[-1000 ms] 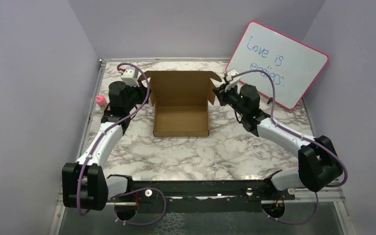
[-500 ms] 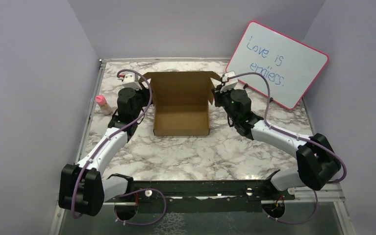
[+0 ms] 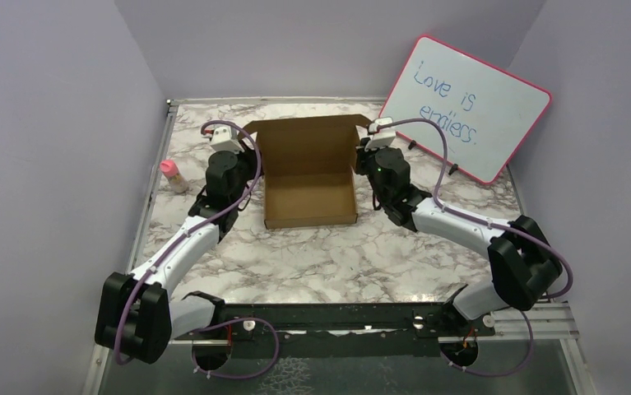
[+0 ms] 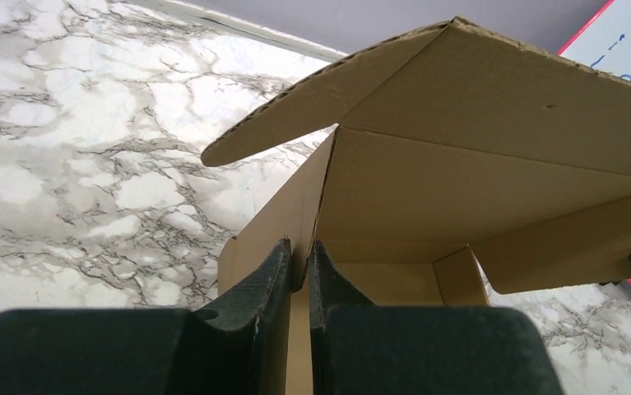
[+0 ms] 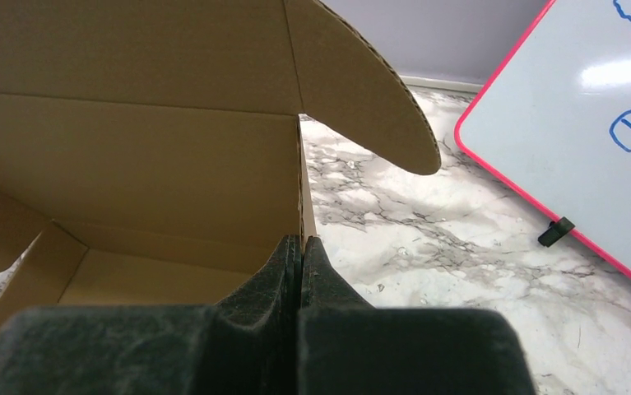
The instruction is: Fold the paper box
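The paper box (image 3: 310, 197) lies open in the middle of the marble table, its lid raised at the back with rounded ear flaps at both corners. My left gripper (image 3: 254, 175) is at the box's left wall. In the left wrist view this gripper (image 4: 299, 247) is shut on that wall (image 4: 283, 222), with the cardboard edge between the fingers. My right gripper (image 3: 360, 169) is at the right wall. In the right wrist view it (image 5: 301, 240) is shut tight, its tips on the right wall's edge (image 5: 305, 197), and the cardboard shows between them.
A pink-framed whiteboard (image 3: 468, 107) with blue writing leans at the back right, and the right wrist view shows it (image 5: 575, 123) close beside the box. A small pink-capped bottle (image 3: 170, 173) stands near the left wall. Purple walls enclose the table on three sides.
Both arms have swung inward to the box's side walls. The box has shifted slightly to the right, and the lid's ear flaps stand closer in.
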You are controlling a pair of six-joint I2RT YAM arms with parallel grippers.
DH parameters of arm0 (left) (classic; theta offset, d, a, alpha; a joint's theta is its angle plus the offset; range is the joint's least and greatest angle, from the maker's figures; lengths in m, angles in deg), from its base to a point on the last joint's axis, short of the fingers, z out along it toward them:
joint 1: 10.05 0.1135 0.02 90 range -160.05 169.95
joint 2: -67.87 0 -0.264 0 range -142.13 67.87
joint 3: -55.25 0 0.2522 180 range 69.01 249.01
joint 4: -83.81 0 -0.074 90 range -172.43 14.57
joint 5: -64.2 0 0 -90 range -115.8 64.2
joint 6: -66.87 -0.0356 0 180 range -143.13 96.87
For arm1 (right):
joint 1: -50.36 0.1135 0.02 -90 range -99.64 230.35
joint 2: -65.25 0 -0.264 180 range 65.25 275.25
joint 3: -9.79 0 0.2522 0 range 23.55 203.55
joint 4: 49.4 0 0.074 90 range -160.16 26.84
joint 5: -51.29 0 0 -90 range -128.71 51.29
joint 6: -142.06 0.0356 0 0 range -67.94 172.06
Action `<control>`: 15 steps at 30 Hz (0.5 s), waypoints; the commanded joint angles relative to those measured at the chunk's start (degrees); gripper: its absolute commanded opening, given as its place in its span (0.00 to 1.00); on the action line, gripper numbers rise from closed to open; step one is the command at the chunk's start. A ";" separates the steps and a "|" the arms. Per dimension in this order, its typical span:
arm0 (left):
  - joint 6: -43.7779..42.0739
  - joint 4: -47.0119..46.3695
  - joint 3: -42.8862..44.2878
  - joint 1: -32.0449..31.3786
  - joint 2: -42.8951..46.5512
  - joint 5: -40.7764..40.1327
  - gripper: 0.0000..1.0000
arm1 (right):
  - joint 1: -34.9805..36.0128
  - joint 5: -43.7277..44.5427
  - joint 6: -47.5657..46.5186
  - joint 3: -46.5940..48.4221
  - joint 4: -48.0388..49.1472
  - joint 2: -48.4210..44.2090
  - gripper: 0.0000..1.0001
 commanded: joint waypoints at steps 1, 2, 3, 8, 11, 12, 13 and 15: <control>3.00 -4.93 -0.44 -1.74 -0.50 -2.67 0.12 | 1.22 3.93 1.97 1.91 0.81 1.45 0.02; 3.25 -5.10 -0.45 -2.04 -0.66 -3.20 0.12 | 1.41 4.43 2.12 2.03 0.99 1.66 0.02; 3.57 -5.28 -0.44 -2.37 -0.80 -3.73 0.12 | 1.58 4.97 2.25 2.21 1.19 1.95 0.02; 4.99 -6.41 0.17 -4.32 -1.64 -6.23 0.12 | 2.55 7.77 2.19 2.66 2.83 2.77 0.02; 5.88 -6.85 0.62 -5.14 -2.30 -7.46 0.12 | 2.77 9.52 2.47 2.60 3.66 3.17 0.02; 6.27 -7.15 0.64 -5.26 -2.56 -7.83 0.12 | 2.91 9.84 2.52 2.56 4.02 3.25 0.02; 6.65 -7.50 0.73 -5.48 -2.87 -8.20 0.13 | 3.05 10.19 2.59 2.42 4.32 3.42 0.02; 7.20 -7.92 0.86 -5.87 -3.36 -9.10 0.13 | 3.20 11.03 2.84 2.34 4.69 3.77 0.02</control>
